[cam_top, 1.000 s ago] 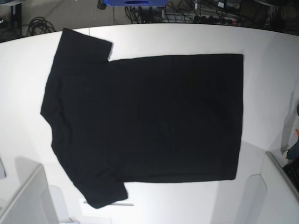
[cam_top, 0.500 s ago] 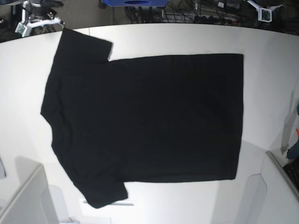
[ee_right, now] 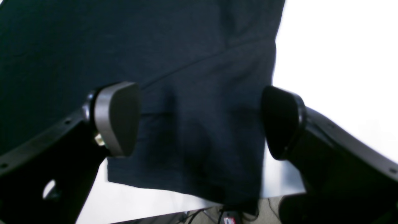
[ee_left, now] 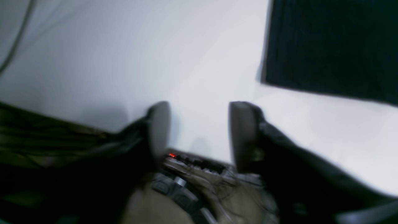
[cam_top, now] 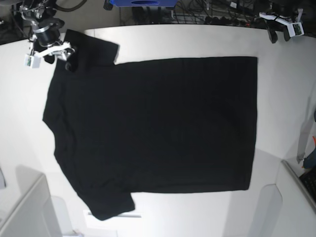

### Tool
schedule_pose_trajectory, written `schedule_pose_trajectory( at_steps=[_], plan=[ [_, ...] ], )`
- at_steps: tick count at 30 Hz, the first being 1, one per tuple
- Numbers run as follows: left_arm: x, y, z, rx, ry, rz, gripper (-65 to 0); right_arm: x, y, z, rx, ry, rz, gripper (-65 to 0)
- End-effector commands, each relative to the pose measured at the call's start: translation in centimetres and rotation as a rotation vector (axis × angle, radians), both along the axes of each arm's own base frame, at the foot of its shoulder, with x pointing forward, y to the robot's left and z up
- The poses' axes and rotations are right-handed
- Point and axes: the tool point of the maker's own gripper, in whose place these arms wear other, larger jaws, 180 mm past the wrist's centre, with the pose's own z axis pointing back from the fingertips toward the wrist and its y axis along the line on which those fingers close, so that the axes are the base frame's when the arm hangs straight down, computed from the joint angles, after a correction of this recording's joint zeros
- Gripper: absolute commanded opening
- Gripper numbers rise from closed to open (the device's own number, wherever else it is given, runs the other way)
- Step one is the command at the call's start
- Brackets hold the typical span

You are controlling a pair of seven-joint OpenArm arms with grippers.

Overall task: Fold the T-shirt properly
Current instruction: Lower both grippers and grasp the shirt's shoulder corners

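Observation:
The black T-shirt (cam_top: 153, 123) lies spread flat, plain side up, on the white table (cam_top: 276, 98). Its sleeves are at the left and its hem at the right. My right gripper (cam_top: 60, 61) is open over the far left sleeve. In the right wrist view, the right gripper (ee_right: 199, 119) has a finger on either side of the sleeve cloth (ee_right: 186, 62). My left gripper (cam_top: 279, 35) is open and empty above the table's far right edge, apart from the shirt. In the left wrist view, the left gripper (ee_left: 200, 127) is over bare table, with the shirt's corner (ee_left: 326, 46) at the upper right.
Cables (cam_top: 212, 12) and a blue object (cam_top: 143, 2) lie beyond the table's far edge. A pale box (cam_top: 24, 212) stands at the near left. Another pale box (cam_top: 296, 197) stands at the near right. Bare table surrounds the shirt.
Both arms have come into the base view from the far side. The right gripper has moved over the far left sleeve. The left gripper has reached the far right edge. The shirt has not moved.

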Motion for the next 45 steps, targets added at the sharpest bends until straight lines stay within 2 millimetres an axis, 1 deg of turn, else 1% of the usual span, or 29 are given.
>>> schedule_pose_trajectory(
  at_steps=[1, 2, 4, 5, 7, 9, 11, 15, 18, 22, 23, 26, 27, 29, 31, 34, 35, 36, 37, 38, 39, 40, 41, 42, 43, 45],
  plan=[
    [0.7, 0.3, 0.2, -0.003, -0.006, -0.004, -27.2, 0.5, -0.9, 1.0, -0.022, -0.042, -0.01, -11.1],
    [1.1, 0.3, -0.6, -0.032, 0.014, 0.0, -25.8, 0.5, -1.5, 1.1, -0.027, -0.039, -0.022, -12.2],
    [2.1, -0.8, -1.7, -0.127, 0.025, -0.023, -25.3, 0.0, -2.5, 0.4, -0.026, 0.001, -0.038, -13.4],
    [2.6, -1.1, -1.7, -0.171, 0.017, -0.034, -25.3, -0.2, -3.0, -0.1, -0.018, 0.023, -0.05, -13.4],
    [3.4, -1.2, -1.2, -0.232, -0.007, -0.055, -25.3, -1.0, -3.7, -1.7, 0.011, 0.075, -0.08, -13.2],
    [4.0, -1.0, -0.5, -0.258, -0.017, -0.078, -25.3, -1.6, -3.6, -2.9, 0.033, 0.099, -0.069, -13.4],
    [4.1, -0.3, -0.3, -0.253, -0.008, -0.065, -25.2, -2.0, -3.2, -3.8, 0.047, 0.112, -0.031, -13.5],
    [4.1, 0.4, -0.3, -0.262, -0.002, -0.021, -25.2, -2.8, -2.2, -5.3, 0.084, 0.133, 0.013, -13.5],
    [4.4, 0.1, -0.4, -0.272, -0.003, -0.024, -25.2, -3.3, -1.6, -5.9, 0.101, 0.147, 0.034, -13.5],
    [4.8, -1.6, -1.2, -0.306, 0.007, -0.057, -25.2, -3.8, -1.2, -6.1, 0.108, 0.153, 0.046, -14.6],
    [5.2, -2.0, -1.2, -0.312, 0.002, -0.066, -25.2, -4.0, -0.9, -6.2, 0.111, 0.16, 0.053, -17.1],
    [5.3, -2.8, -1.9, -0.335, 0.01, -0.072, -25.2, -4.1, 0.9, -6.6, 0.132, 0.176, 0.109, -28.7],
    [5.3, -3.0, -2.0, -0.342, 0.01, -0.07, -25.0, -4.1, 1.2, -6.7, 0.136, 0.178, 0.118, -32.1],
    [5.7, -3.4, -2.1, -0.355, -0.002, -0.067, -25.0, -4.1, 1.4, -6.8, 0.142, 0.177, 0.118, -37.1],
    [5.7, -3.5, -2.4, -0.363, -0.004, -0.057, -25.0, -4.0, 1.4, -6.7, 0.143, 0.174, 0.116, -37.7],
    [5.3, -3.2, -3.2, -0.374, 0.013, -0.04, -24.8, -3.9, 1.2, -6.7, 0.138, 0.173, 0.118, -37.7],
    [5.5, -3.3, -3.2, -0.379, 0.008, -0.037, -24.0, -3.9, 1.2, -6.7, 0.137, 0.173, 0.118, -38.3],
    [5.5, -3.6, -3.6, -0.399, 0.008, -0.032, -21.6, -3.9, 1.1, -6.7, 0.136, 0.173, 0.117, -38.6],
    [5.4, -3.8, -4.0, -0.425, 0.011, -0.023, -17.6, -3.9, 1.1, -6.7, 0.136, 0.173, 0.117, -39.6],
    [5.4, -4.0, -4.2, -0.451, 0.009, -0.016, -14.0, -3.9, 1.1, -6.7, 0.136, 0.173, 0.117, -42.5],
    [5.4, -4.3, -4.5, -0.48, 0.008, -0.006, -11.5, -3.8, 1.1, -6.7, 0.136, 0.171, 0.117, -47.0],
    [5.2, -4.7, -5.0, -0.507, 0.013, 0.001, -9.2, -3.8, 1.1, -6.7, 0.136, 0.171, 0.117, -54.2],
    [5.2, -5.1, -5.2, -0.522, 0.018, 0.002, -8.7, -3.8, 1.1, -6.7, 0.136, 0.171, 0.117, -61.1],
    [5.1, -5.4, -5.4, -0.531, 0.024, 0.0, -8.9, -3.9, 1.2, -6.7, 0.137, 0.175, 0.119, -65.0],
    [5.1, -5.6, -5.5, -0.534, 0.025, -0.005, -8.9, -3.8, 1.2, -6.7, 0.137, 0.174, 0.119, -65.0],
    [5.9, -6.5, -5.7, -0.551, 0.022, -0.022, -8.9, -3.6, 1.2, -6.6, 0.138, 0.171, 0.118, -65.0]
  ],
)
